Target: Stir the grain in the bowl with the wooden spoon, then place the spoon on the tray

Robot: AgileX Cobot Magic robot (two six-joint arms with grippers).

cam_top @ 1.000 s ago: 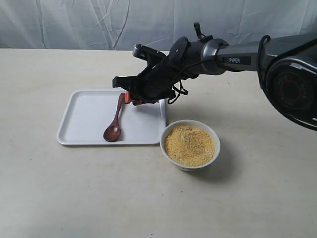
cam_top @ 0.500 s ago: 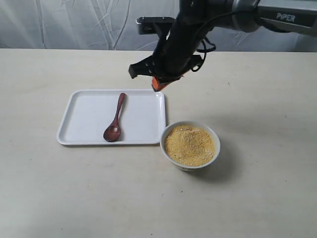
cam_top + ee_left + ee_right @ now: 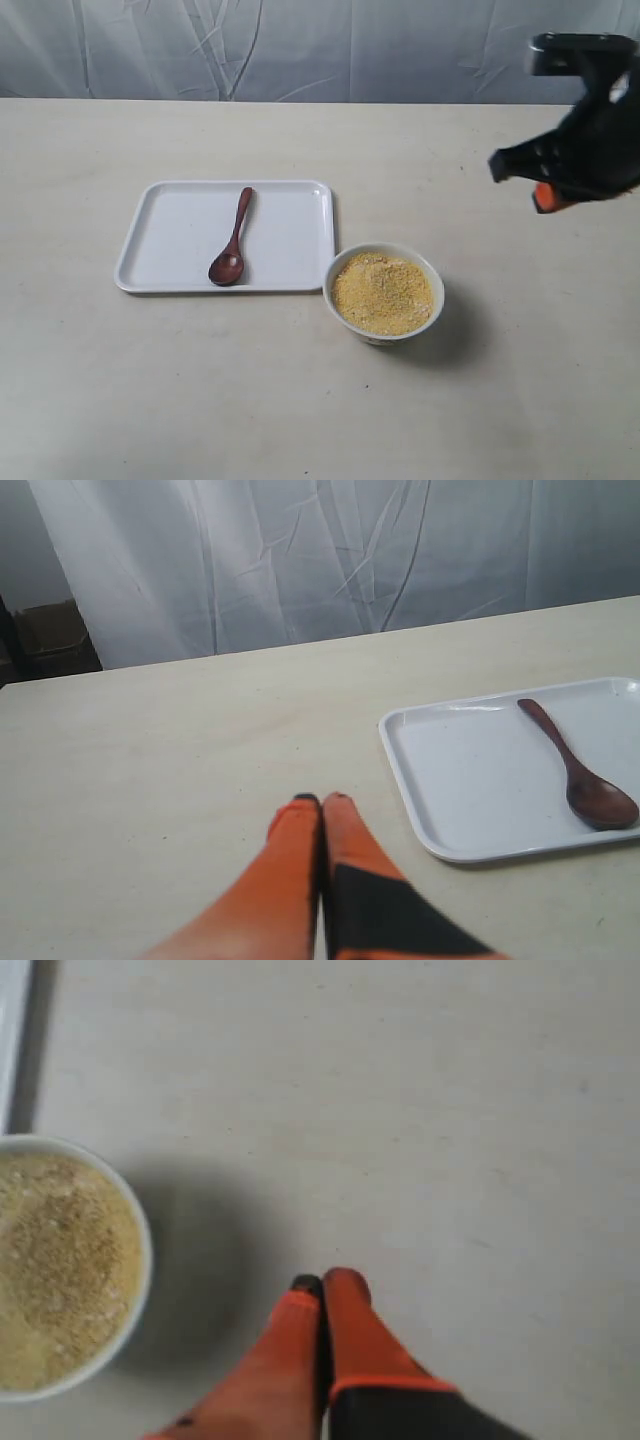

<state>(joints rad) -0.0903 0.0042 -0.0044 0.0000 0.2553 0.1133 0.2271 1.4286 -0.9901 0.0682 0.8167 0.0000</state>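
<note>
The dark reddish-brown wooden spoon (image 3: 233,244) lies on the white tray (image 3: 290,250), its oval bowl toward the tray's front edge; the left wrist view shows the spoon (image 3: 580,768) and tray (image 3: 470,780) too. Just right of the tray stands the white bowl (image 3: 385,292) holding yellow-orange grain (image 3: 383,290); the right wrist view catches the bowl (image 3: 140,1260) and grain (image 3: 55,1260) as well. My right gripper (image 3: 545,197) hangs shut and empty above the table at the far right. My left gripper (image 3: 322,801) is shut and empty over bare table beside the tray, and is out of the exterior view.
A pale curtain (image 3: 300,45) hangs behind the beige table (image 3: 200,400). The bowl nearly touches the tray's front right corner.
My right arm has moved away from the spoon's handle, lifted off the tray and swung far to the right. The spoon stays where it was laid on the tray.
</note>
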